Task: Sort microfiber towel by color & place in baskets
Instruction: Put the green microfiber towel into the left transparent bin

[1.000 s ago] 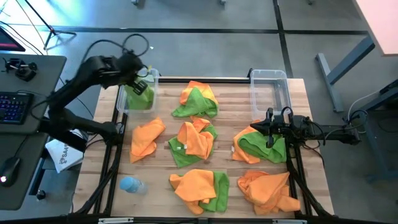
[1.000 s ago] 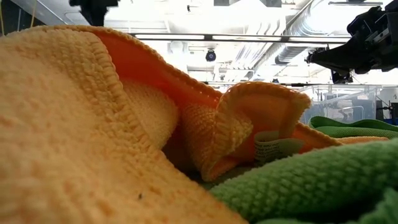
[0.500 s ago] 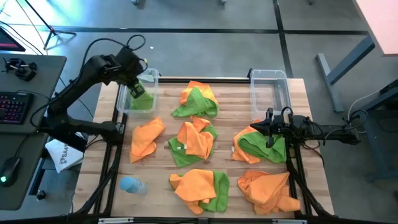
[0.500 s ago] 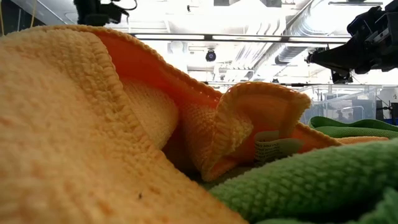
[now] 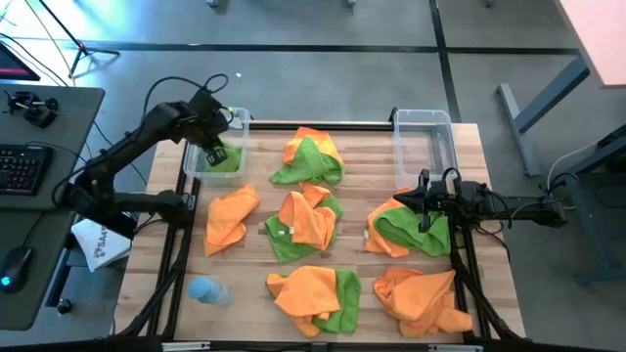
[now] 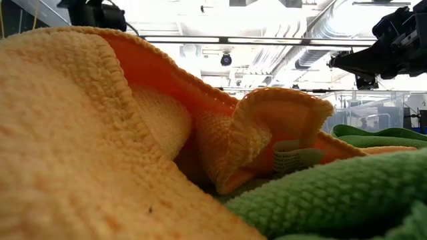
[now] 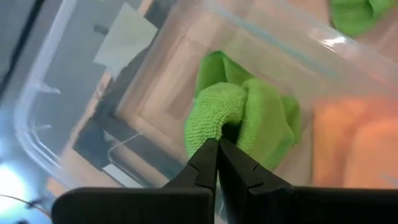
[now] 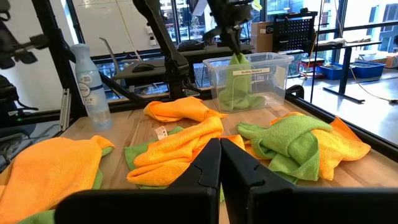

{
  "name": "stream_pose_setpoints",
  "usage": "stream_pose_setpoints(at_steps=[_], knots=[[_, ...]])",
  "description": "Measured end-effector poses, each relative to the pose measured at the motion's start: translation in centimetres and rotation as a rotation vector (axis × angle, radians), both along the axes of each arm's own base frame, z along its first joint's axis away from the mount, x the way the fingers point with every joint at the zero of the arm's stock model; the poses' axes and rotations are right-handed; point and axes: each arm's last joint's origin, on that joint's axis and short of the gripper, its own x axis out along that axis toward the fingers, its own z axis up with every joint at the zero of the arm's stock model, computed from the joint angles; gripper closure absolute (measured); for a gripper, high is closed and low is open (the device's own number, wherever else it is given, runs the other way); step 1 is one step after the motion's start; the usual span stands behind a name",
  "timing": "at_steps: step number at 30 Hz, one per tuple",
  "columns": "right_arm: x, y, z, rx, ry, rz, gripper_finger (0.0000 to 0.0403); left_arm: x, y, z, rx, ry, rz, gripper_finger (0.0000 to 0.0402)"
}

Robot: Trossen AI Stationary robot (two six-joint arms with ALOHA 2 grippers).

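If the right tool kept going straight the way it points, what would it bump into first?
Probably the orange and green towel pile lying right ahead of the shut right tool. Depth is hard to judge, but the far basket sits well behind it.

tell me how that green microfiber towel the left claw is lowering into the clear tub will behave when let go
Probably floppy: the bright green microfiber towel hangs bunched from the shut left claw, folding on itself. Likely light, since a pinch of cloth carries it. It should slump into the clear plastic tub, not roll or tip.
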Motion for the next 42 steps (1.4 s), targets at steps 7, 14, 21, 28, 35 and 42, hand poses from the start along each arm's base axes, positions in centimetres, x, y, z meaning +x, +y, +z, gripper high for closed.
stream_pose_setpoints(at_steps=[7, 14, 21, 28, 35, 42], knots=[[0.0, 0.0, 0.0, 0.0, 0.0, 0.0, 0.0402, 0.0, 1.5, -1.7, -0.057, 0.017, 0.087, 0.0401], [0.0, 0.0, 0.0, 0.0, 0.0, 0.001, 0.0402, 1.1, 3.2, -4.2, -0.152, 0.109, 0.017, 0.0401], [0.0, 0.0, 0.0, 0.0, 0.0, 0.0, 0.0402, 2.1, 4.6, -5.9, -0.159, 0.142, -0.042, 0.0401], [0.0, 0.0, 0.0, 0.0, 0.0, 0.001, 0.0402, 2.3, 5.8, -6.7, -0.136, 0.137, -0.036, 0.0401], [0.0, 0.0, 0.0, 0.0, 0.0, 0.0, 0.0402, 1.1, 5.7, -8.5, -0.206, 0.154, -0.038, 0.0401], [0.0, 0.0, 0.0, 0.0, 0.0, 0.0, 0.0402, 1.2, 5.4, -9.9, -0.21, 0.122, -0.073, 0.0401]])
